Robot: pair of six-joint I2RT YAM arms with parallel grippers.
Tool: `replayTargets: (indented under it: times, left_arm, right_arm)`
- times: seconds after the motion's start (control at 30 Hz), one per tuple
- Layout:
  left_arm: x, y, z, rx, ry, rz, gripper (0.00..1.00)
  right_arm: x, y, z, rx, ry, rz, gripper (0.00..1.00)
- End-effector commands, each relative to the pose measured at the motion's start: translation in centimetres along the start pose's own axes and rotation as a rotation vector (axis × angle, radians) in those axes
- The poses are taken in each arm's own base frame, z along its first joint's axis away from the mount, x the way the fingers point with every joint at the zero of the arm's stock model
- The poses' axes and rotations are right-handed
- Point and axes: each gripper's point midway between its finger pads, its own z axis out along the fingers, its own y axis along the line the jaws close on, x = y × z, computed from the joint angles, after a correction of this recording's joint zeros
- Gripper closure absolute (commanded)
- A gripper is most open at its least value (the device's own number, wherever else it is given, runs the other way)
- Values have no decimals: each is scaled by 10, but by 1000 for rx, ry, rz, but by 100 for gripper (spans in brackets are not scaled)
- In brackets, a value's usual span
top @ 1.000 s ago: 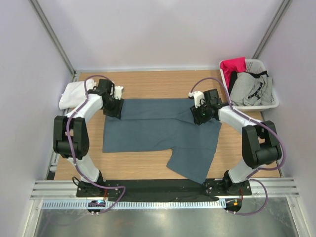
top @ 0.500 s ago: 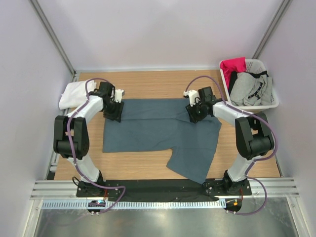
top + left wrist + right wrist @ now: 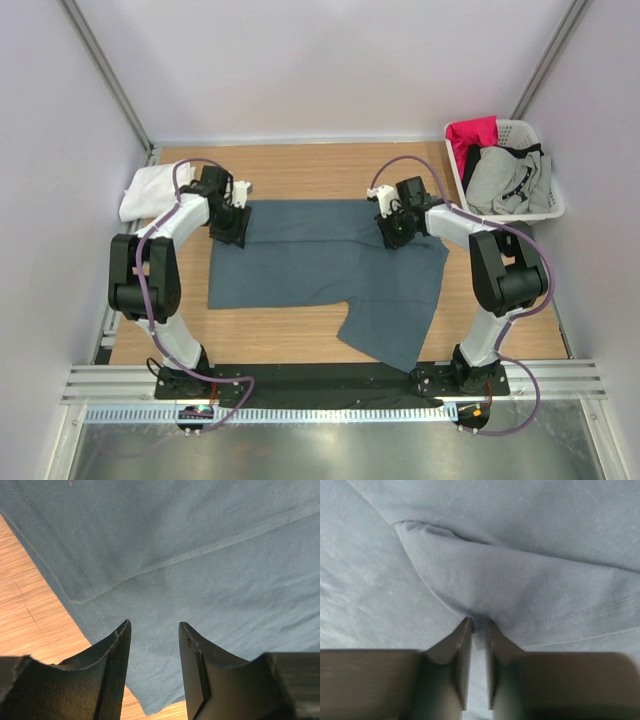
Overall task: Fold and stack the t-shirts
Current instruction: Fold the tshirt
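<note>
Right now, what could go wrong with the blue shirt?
The right end effector seems to pinch only a thin fold of the blue shirt, so it might slip out. The left end effector is open, so a pull could drag the shirt crooked.

Pale walls [image 3: 300,70]; wooden table [image 3: 300,170]
</note>
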Motion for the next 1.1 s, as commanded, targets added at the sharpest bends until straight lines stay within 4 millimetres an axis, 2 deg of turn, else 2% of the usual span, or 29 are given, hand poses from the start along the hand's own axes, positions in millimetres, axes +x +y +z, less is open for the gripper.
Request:
replayTargets:
  times: [0.0,0.13,0.27,0.37,0.53,0.67,0.83,0.9,0.93,0.97,1.03,1.07]
  left_arm:
    - [-6,-1,-4,-3,-17,-2,55]
    - [-6,-1,-4,-4,-17,-1,55]
    - [-7,-1,-5,-3,-25,-1,55]
    - [-8,-1,-5,-1,-28,4,55]
    - [-13,-3,-7,5,-46,7,55]
    - [-17,-2,-6,5,-58,10,55]
    - [-17,-2,-9,1,-71,14,56]
    - [-16,-2,-8,1,-70,18,56]
    - [-14,-2,-10,0,-70,20,56]
    - [-14,-2,-10,-2,-70,17,56]
    - [-16,-1,-11,-7,-75,18,55]
    - [-19,0,-13,-14,-83,18,55]
  right_arm:
    - [-21,-7,-2,28,-38,-28,80]
    - [-25,-10,-6,43,-44,-32,94]
    - [-38,-9,-22,54,-66,-59,98]
    - [-48,3,-39,44,-85,-93,98]
    - [-51,39,-60,-12,-82,-120,99]
    - [-45,64,-65,-51,-72,-122,99]
    - [-35,77,-67,-80,-57,-120,98]
    - [-35,77,-67,-77,-61,-122,88]
    - [-35,75,-68,-68,-61,-124,70]
    - [-37,73,-68,-56,-65,-120,64]
    - [-46,67,-71,-28,-95,-115,57]
    - [-52,64,-75,-24,-111,-107,58]
